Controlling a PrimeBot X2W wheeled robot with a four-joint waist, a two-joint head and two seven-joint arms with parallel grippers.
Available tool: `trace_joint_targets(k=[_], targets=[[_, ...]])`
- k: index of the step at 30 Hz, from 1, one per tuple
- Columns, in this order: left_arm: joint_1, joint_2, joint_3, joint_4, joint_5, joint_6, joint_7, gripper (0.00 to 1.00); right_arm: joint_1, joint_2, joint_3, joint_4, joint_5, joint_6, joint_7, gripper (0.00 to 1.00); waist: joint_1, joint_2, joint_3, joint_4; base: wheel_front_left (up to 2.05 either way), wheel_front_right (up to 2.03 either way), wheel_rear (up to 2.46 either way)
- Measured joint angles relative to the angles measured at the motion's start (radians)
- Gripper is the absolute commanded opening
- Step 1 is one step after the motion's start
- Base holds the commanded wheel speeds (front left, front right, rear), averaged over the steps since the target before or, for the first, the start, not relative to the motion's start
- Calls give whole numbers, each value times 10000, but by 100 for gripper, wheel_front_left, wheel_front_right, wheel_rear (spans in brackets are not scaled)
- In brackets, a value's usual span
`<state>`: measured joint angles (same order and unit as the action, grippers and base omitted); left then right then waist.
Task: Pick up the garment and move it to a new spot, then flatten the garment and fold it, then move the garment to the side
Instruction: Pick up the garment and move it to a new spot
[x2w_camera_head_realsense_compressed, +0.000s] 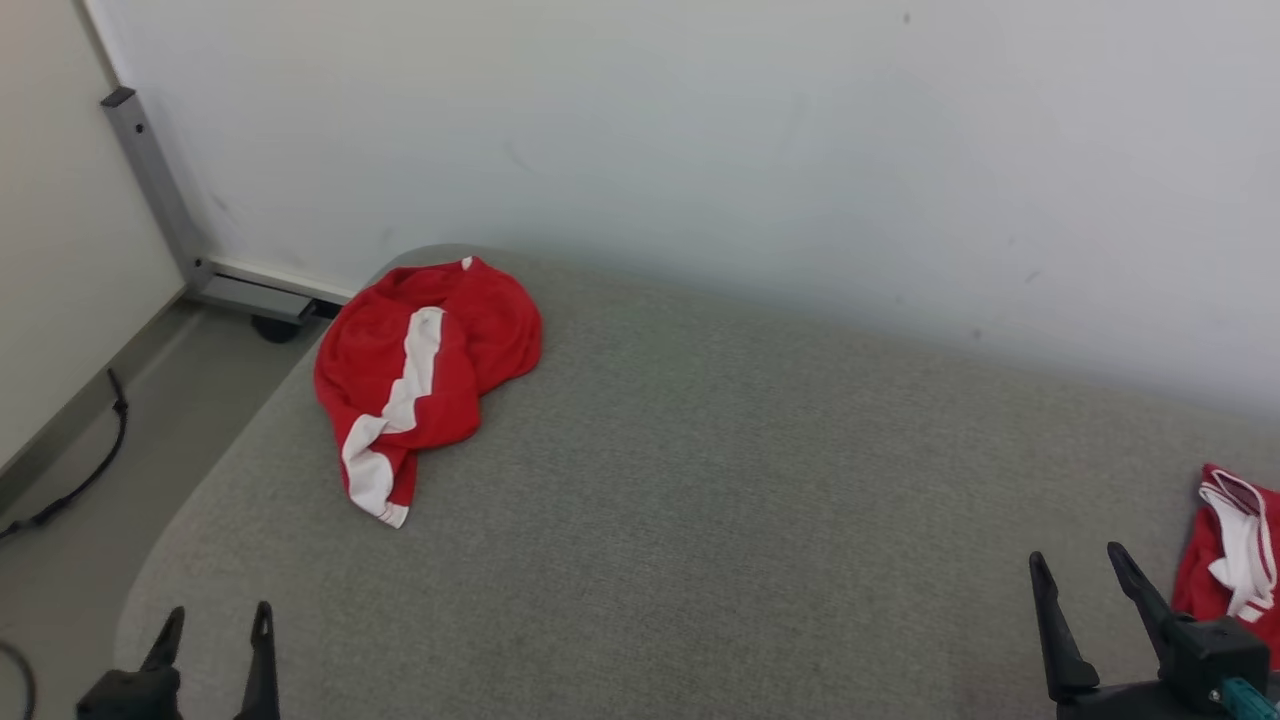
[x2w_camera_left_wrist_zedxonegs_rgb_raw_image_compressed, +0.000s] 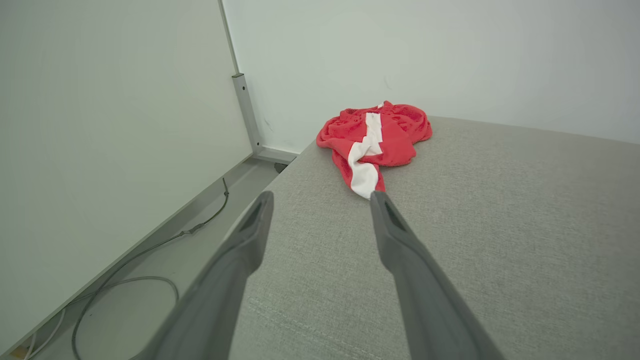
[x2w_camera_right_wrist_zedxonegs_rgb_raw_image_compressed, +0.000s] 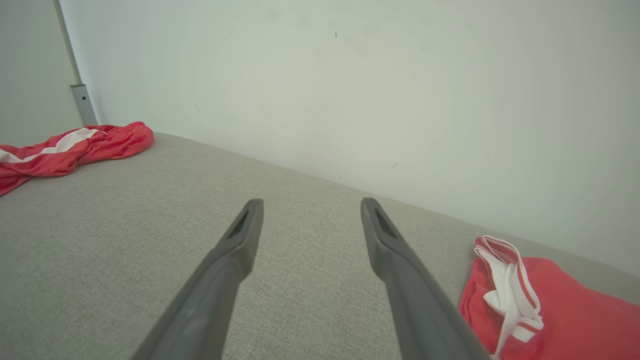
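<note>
At the near edge of the grey woven-fabric table (x2w_camera_head_realsense_compressed: 700, 480), the left gripper (x2w_camera_head_realsense_compressed: 220, 612) and right gripper (x2w_camera_head_realsense_compressed: 1075, 556) stood spread wide and empty, their bases cut off. A folded red cloth with white trim (x2w_camera_head_realsense_compressed: 1235, 550) at the table's right side ran out of frame. The crumpled red white-striped garment (x2w_camera_head_realsense_compressed: 425, 370) lay at its far left corner.

Second garment (x2w_camera_head_realsense_compressed: 1238, 548) cut by head view's right edge; crumpled garment (x2w_camera_right_wrist_zedxonegs_rgb_raw_image_compressed: 75, 149) by right wrist view's left.
</note>
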<state>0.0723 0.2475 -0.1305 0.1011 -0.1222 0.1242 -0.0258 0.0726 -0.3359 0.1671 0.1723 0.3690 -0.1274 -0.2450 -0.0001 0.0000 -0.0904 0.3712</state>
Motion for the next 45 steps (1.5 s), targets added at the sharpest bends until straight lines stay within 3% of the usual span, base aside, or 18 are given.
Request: trace_joint_targets(k=[10,21,25,29,33,39,45], targets=[[205,-79,947,-489,102,0,320,100,-1091,130,497,82,-123,194,268,100,1,0,281,1115,0,0,0],[191,-295,1095,-612,100,-25,529,100,-1474,151,648,593,-196,366,343,100,2,0,504,1333,0,0,0],[-614,-198,782,-422,-301,-560,790,100,-1442,138,617,769,-194,395,347,100,3,0,486,1272,0,0,0],[-2687,324,460,483,-625,-1672,1243,100,-1378,96,587,842,-194,395,426,100,3,0,450,1164,0,0,0],[-4508,433,399,1789,-1463,-2535,2027,100,-1031,-59,537,715,-198,387,502,100,2,1,443,998,0,0,0],[-6160,1243,596,3396,-1948,-2520,2922,100,-935,-403,579,98,-385,382,878,100,1,0,732,555,0,0,0],[-7171,1329,566,4629,-2529,-2554,3611,100,-1317,-936,424,-462,-617,374,1271,100,2,1,1347,-42,0,0,0]])
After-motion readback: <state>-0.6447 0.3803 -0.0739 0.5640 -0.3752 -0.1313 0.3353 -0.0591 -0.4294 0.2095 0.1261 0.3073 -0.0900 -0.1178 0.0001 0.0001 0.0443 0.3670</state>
